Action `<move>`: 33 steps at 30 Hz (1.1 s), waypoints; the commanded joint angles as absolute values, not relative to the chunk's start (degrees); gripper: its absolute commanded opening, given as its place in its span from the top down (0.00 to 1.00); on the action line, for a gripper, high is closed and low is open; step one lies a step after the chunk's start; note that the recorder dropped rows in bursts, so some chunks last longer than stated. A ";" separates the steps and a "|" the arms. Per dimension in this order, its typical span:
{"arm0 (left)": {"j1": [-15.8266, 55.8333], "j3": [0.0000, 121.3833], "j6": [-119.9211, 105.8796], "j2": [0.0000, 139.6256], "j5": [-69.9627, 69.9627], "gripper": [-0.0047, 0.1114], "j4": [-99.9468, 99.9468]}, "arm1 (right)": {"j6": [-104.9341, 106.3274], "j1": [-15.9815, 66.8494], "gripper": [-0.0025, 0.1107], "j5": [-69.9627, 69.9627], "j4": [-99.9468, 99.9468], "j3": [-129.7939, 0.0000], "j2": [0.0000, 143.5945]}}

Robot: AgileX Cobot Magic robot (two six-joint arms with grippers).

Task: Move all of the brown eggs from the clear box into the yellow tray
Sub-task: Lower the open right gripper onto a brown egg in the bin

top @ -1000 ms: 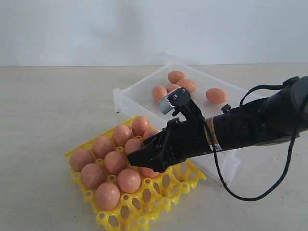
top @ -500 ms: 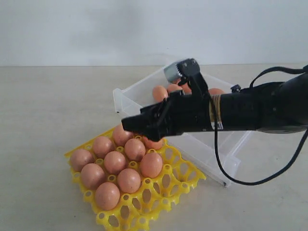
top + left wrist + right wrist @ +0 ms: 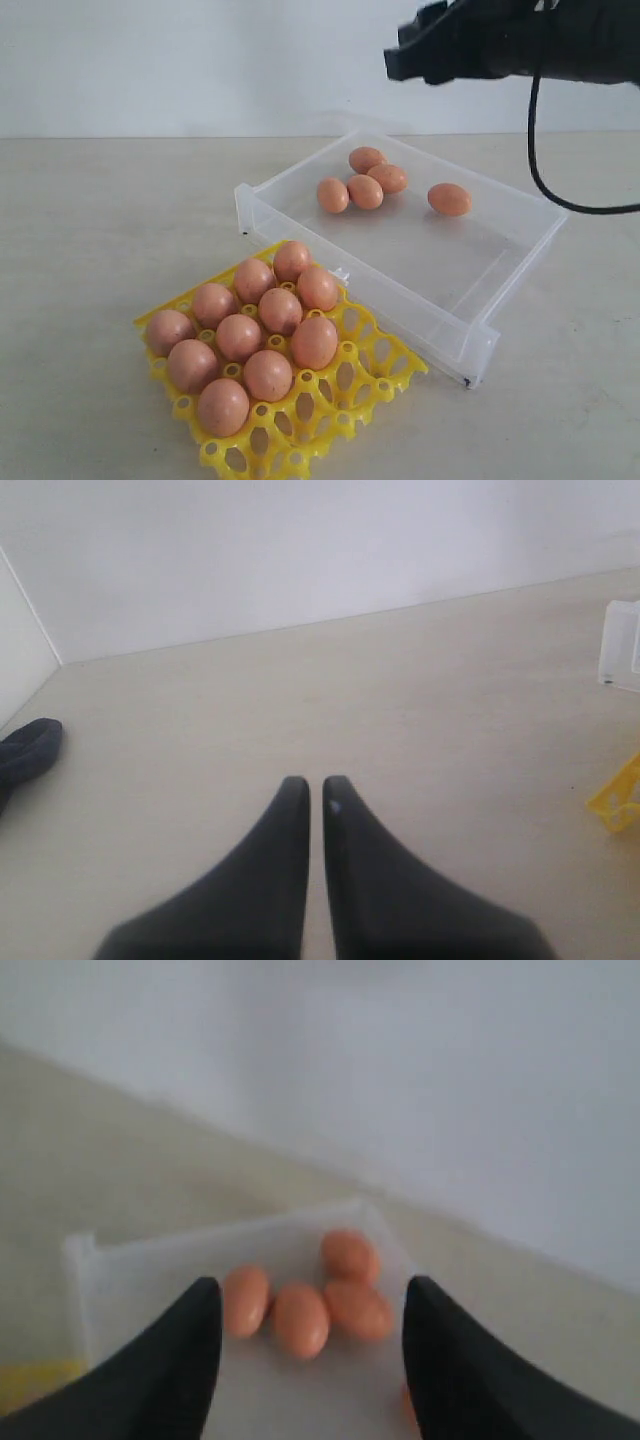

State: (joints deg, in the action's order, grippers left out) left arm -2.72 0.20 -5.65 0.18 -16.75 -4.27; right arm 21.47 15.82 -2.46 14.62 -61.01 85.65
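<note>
The table (image 3: 100, 220) is taken up by the clear box (image 3: 440, 260), with the yellow tray (image 3: 405, 365) set just beside its near corner. The right gripper (image 3: 310, 1288), spread wide and empty, is held high above the box, so the next reach is judged to be downward. The left gripper (image 3: 310, 782), pressed almost together on nothing, is kept over bare table and farther off. Five brown eggs (image 3: 365, 190) are left in the box: four clustered between the open fingers as viewed from the wrist, and a lone egg (image 3: 449, 199) lying apart, its long axis along the box's length. Eleven eggs are seated in the tray. Nothing is seen in the way.
</note>
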 commanded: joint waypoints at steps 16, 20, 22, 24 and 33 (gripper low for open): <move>-2.80 0.00 -5.42 0.00 -16.77 0.92 -4.34 | 14.77 11.99 0.57 -58.91 -5.29 -100.06 118.54; -2.80 0.00 -5.42 0.00 -16.77 0.92 -4.34 | 22.93 11.99 0.57 -54.73 -6.13 -100.06 121.64; -2.80 0.00 -5.42 0.00 -16.77 0.92 -4.34 | 25.41 11.99 0.57 -51.82 -6.13 -100.06 122.44; -2.80 0.00 -5.42 0.00 -16.77 0.92 -4.34 | 26.58 11.99 0.57 -49.17 -6.27 -100.06 122.98; -2.80 0.00 -5.42 0.00 -16.77 0.92 -4.34 | 23.94 11.90 0.57 -43.96 -13.95 -99.95 126.64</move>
State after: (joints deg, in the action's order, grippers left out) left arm -2.72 0.20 -5.65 0.18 -16.75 -4.27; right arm 24.34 12.44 -44.99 -12.79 -99.86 126.20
